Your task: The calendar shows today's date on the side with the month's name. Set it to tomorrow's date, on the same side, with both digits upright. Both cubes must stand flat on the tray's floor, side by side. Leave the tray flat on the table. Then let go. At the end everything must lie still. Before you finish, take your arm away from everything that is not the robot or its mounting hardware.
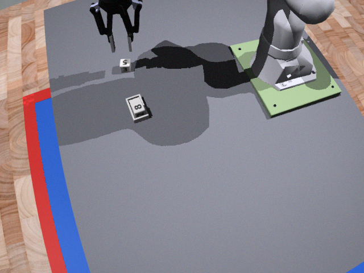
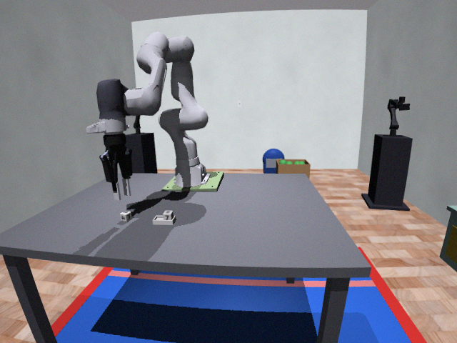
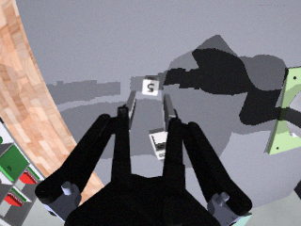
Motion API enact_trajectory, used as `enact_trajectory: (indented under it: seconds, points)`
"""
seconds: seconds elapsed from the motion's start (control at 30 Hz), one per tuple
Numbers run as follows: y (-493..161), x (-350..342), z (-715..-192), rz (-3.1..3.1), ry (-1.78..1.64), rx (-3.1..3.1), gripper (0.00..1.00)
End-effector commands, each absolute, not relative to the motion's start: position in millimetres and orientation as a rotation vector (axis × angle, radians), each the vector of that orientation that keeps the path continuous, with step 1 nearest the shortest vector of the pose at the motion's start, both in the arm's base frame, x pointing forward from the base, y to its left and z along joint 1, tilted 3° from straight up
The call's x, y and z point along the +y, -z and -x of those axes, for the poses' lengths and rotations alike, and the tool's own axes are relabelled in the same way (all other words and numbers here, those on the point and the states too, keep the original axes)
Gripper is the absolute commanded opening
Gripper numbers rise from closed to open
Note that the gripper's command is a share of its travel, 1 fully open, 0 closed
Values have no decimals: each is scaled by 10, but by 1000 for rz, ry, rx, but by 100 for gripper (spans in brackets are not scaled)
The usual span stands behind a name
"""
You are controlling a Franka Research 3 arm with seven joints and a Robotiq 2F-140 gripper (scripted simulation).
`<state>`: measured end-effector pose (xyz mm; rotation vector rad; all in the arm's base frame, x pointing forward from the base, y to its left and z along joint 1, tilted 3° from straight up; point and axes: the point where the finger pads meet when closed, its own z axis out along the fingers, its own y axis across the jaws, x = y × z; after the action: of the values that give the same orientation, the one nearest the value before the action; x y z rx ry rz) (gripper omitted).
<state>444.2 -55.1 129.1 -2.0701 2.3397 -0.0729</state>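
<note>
Directly beneath the gripper [image 1: 120, 44], a little forward of its fingertips in the wrist view, a loose white cube [image 1: 124, 65] rests on the grey table [image 1: 205, 176] with a 5 on its top face and a 3 on the side facing the top camera. It stands alone, apart from the tray [image 1: 137, 108]. That tray, a small pale box, lies flat on the table farther out from the gripper, past the loose cube as the top camera sees it. Inside it, one cube [image 1: 137, 106] sits against one end with an 8 facing up; the other half of the tray floor shows only a dark patch that is too small to read.

The gripper hangs above the table with its fingers pointing down, drawn in to a narrow gap and parallel, with nothing between them. In the exterior view its fingertips [image 2: 116, 196] are clearly above the table, higher than the loose cube [image 2: 125, 216] and off to one side of the tray [image 2: 164, 218].

Farther back, the arm [image 2: 181, 111] rises from a green base plate [image 1: 297, 101] near the far edge of the table, and its shadow spreads over both cubes and the tray.
</note>
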Motion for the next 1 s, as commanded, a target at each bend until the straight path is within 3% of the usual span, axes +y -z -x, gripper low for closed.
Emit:
enact_trajectory:
  seconds: [0.0,0.97]
  points:
    - [-1260,-552,-4440,2066,76,2346,28]
    - [-922,-556,-4452,2066,76,2346,28]
